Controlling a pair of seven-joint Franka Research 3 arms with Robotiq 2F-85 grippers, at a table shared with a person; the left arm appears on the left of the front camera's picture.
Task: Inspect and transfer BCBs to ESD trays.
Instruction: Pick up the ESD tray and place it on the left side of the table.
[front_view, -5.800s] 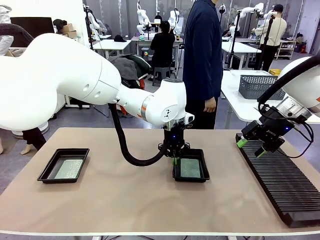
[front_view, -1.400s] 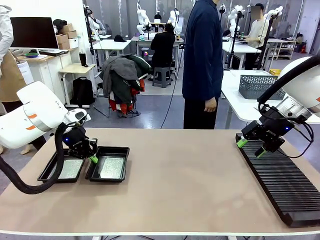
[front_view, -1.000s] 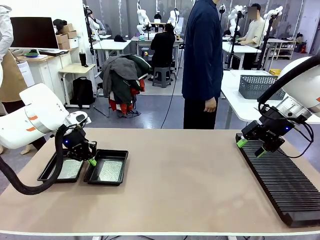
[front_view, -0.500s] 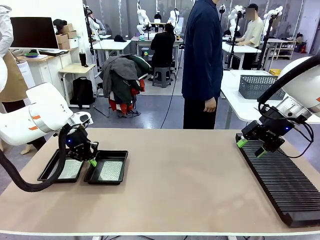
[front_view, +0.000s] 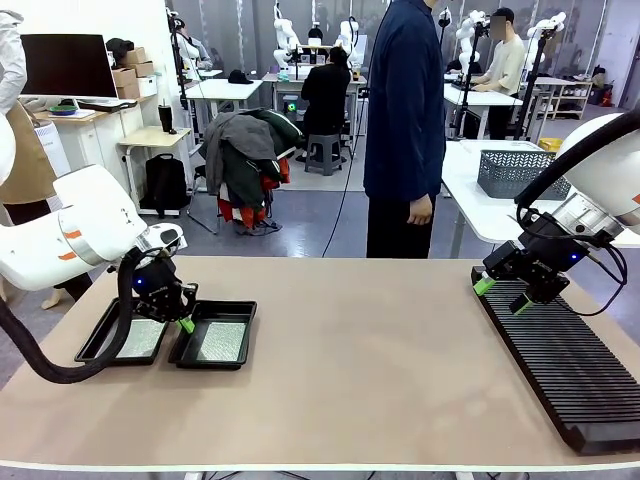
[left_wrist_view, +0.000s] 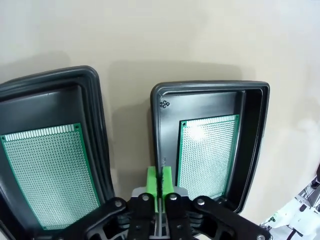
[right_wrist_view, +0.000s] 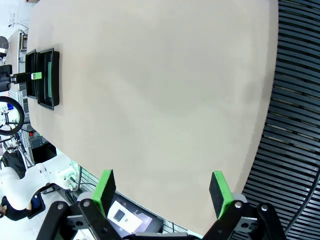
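Observation:
Two black ESD trays lie side by side at the table's left. The left ESD tray (front_view: 98, 342) (left_wrist_view: 95, 105) holds a green BCB (front_view: 140, 338) (left_wrist_view: 47, 175). The right ESD tray (front_view: 218, 308) (left_wrist_view: 210, 88) holds another BCB (front_view: 222, 342) (left_wrist_view: 205, 155). My left gripper (front_view: 183, 322) (left_wrist_view: 159, 181) sits between the trays, its green pads opening around the right tray's left wall. My right gripper (front_view: 500, 295) (right_wrist_view: 162, 182) hangs open over the far end of the ribbed rack, with nothing between its fingers.
A long black slotted rack (front_view: 560, 370) (right_wrist_view: 295, 100) runs along the table's right side. A person (front_view: 405, 130) in a dark coat stands at the far edge. A grey mesh basket (front_view: 520, 170) sits on the table behind.
My left arm has dragged the second tray from the table's middle leftwards to beside the first tray; over the last half second it hardly moves. The right arm has stayed still.

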